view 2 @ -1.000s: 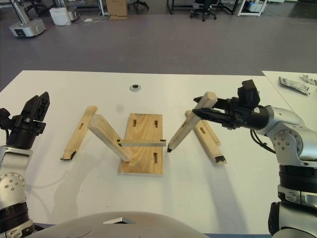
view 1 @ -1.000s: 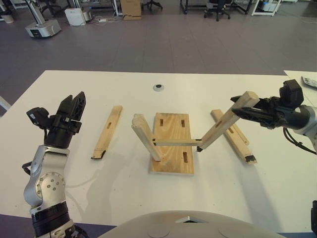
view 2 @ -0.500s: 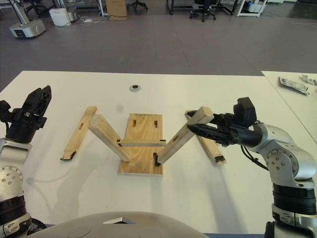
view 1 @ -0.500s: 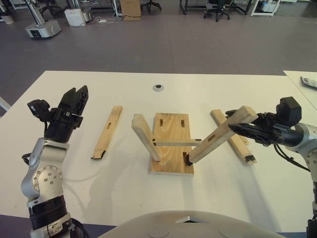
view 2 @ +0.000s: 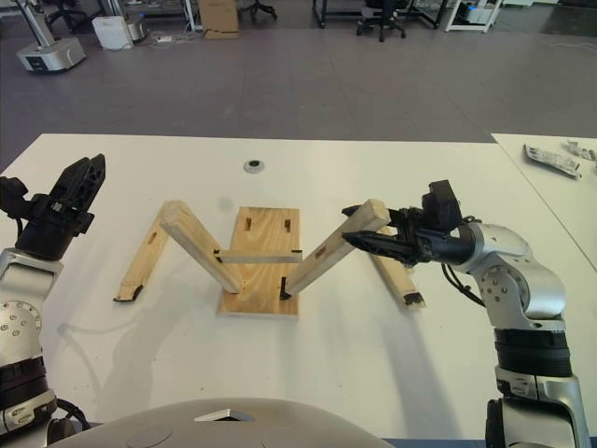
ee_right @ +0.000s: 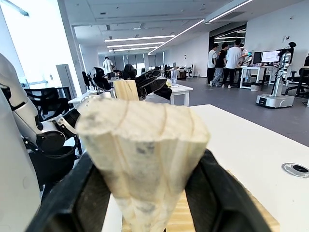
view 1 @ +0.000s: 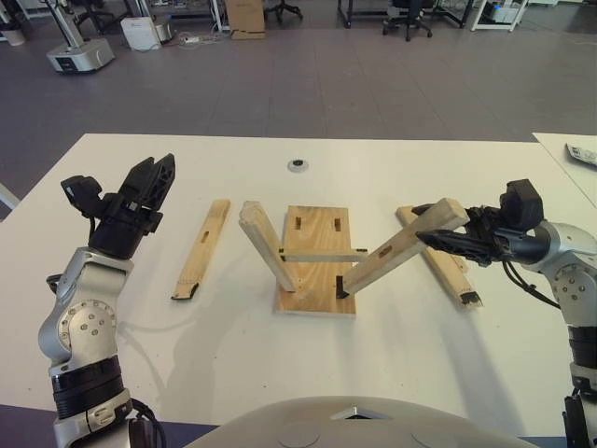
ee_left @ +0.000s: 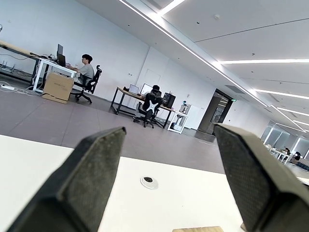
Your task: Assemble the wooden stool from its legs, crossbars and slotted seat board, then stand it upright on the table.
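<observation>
The slotted seat board (view 1: 318,232) lies flat mid-table. Over it stand two legs, with a thin crossbar (view 1: 324,254) fixed only to the left one: the left leg (view 1: 266,246) leans with its foot on the board. My right gripper (view 1: 435,235) is shut on the upper end of the right leg (view 1: 392,259), whose foot touches the board. That leg's end grain (ee_right: 145,159) sits between the fingers (ee_right: 219,193) in the right wrist view. One loose leg (view 1: 202,247) lies left of the board, another (view 1: 459,281) lies to the right under the right arm. My left gripper (view 1: 152,183) hovers open left of the parts, its fingers (ee_left: 84,188) wide apart.
A round cable grommet (view 1: 298,165) is set into the white table (view 1: 187,355) behind the board. A second table (view 1: 578,149) with a small item adjoins at the far right. Open floor with chairs and desks lies beyond.
My right gripper has drawn the held leg back and leftward, and the left leg with its crossbar and the seat board have shifted slightly left. My left gripper has moved up and toward the parts.
</observation>
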{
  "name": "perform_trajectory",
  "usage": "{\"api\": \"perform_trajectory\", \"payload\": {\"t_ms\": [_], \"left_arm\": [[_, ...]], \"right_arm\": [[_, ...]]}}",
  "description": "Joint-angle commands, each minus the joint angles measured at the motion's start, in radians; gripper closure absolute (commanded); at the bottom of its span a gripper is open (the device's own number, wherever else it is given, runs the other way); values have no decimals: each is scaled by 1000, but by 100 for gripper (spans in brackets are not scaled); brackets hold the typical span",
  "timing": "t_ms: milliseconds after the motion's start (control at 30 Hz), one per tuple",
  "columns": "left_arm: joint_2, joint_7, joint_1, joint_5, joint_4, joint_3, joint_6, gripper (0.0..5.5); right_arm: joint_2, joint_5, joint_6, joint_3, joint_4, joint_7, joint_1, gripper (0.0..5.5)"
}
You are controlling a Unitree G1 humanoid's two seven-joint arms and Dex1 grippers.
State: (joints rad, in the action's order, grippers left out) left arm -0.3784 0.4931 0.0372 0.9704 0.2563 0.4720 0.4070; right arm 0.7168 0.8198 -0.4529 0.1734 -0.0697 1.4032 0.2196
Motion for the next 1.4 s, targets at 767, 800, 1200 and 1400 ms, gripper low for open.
{"api": "perform_trajectory", "payload": {"t_ms": [767,800,1200,1400], "left_arm": [[294,-154,-224,-343,290,-402,-183,212],[310,-166,-227,-360,300,-429,-190,212],[326,-156,-293,-389,237,-454,-263,212],[325,-103,-396,-401,153,-451,-327,212]], "right_arm": [[14,-242,100,-197,131,77,266,343],[17,-247,99,-202,137,81,268,343],[1,-386,43,-400,254,98,442,343],[-9,-444,39,-474,272,94,476,343]]}}
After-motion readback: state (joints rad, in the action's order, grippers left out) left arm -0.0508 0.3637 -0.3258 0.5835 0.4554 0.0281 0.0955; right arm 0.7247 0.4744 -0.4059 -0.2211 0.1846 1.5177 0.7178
